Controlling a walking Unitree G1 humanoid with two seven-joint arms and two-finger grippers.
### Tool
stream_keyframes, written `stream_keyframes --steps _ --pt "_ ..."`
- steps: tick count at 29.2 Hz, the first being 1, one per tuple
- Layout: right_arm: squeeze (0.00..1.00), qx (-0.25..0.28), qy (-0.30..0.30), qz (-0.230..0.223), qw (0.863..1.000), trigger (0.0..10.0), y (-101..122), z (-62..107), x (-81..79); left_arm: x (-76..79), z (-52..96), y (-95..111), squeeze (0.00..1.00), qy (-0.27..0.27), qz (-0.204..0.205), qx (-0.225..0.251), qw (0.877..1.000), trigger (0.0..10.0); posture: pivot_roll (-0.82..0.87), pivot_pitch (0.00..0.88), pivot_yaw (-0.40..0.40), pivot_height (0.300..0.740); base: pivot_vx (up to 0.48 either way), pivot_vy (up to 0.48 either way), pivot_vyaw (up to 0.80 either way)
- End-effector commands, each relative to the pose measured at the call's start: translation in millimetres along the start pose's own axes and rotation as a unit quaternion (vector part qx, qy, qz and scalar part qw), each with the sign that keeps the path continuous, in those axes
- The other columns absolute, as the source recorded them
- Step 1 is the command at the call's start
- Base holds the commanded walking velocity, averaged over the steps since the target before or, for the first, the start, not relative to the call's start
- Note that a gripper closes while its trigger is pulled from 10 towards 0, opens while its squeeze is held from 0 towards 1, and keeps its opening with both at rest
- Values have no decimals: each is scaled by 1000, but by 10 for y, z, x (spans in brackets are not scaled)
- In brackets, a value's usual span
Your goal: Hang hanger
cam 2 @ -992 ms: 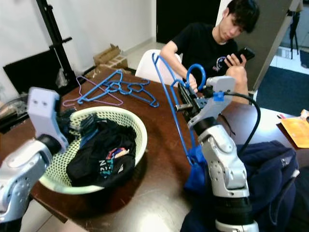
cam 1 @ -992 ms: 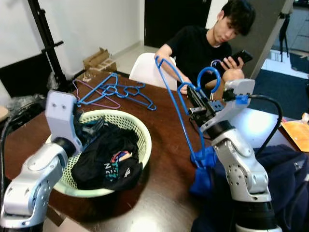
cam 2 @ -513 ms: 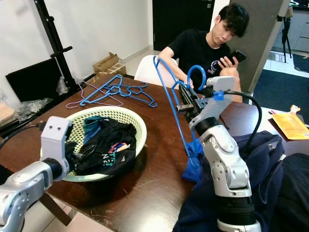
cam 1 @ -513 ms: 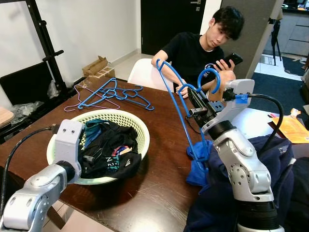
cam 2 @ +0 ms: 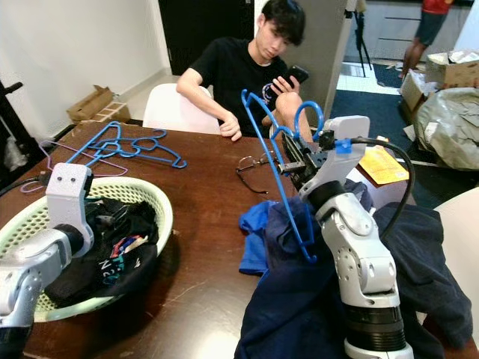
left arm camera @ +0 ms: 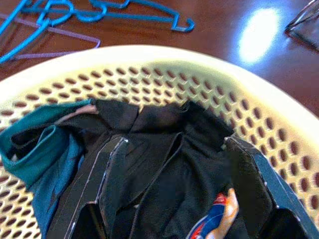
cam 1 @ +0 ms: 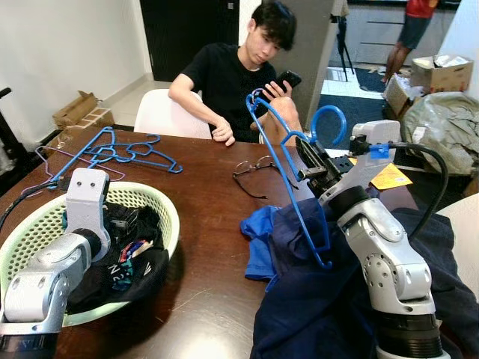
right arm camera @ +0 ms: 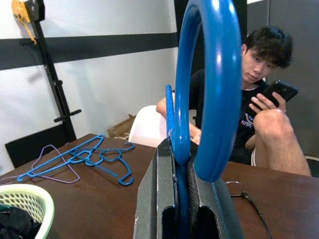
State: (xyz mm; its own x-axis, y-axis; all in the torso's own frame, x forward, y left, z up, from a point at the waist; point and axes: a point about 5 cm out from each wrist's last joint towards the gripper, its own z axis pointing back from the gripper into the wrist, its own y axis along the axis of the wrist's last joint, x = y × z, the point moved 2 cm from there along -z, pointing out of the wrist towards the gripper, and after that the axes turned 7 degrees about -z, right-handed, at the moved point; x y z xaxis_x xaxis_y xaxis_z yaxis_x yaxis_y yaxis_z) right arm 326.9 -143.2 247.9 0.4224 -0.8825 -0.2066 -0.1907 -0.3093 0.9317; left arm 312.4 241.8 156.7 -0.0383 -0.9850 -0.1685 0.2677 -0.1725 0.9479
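Evidently to keep its hook free for hanging, the right gripper [cam 1: 314,166] pinches the blue hanger [cam 1: 288,173] by the neck, upright beside the basket [cam 1: 161,217], while the left gripper [left arm camera: 174,184] rests jaws spread over clothes [left arm camera: 164,149] in that basket.

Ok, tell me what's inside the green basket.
The green basket holds a heap of black clothes, a teal garment beside them and a printed piece. The left gripper hangs open above them. Anything beneath the heap is covered.
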Motion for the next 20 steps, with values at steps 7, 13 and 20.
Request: stream_keyframes --steps 7,13,20 --pt "0 -6 8 4 1000 10000 30 28 -21 -17 33 -292 0 31 21 -76 996 10000 45 25 -12 740 0 0 0" --pt "0 -10 10 7 1000 10000 31 19 -38 50 48 -538 0 24 38 -134 990 10000 43 31 -14 740 0 0 0" --pt "0 -16 5 10 1000 10000 20 27 -29 49 38 -645 0 28 38 -158 986 5961 39 35 -13 740 0 0 0"
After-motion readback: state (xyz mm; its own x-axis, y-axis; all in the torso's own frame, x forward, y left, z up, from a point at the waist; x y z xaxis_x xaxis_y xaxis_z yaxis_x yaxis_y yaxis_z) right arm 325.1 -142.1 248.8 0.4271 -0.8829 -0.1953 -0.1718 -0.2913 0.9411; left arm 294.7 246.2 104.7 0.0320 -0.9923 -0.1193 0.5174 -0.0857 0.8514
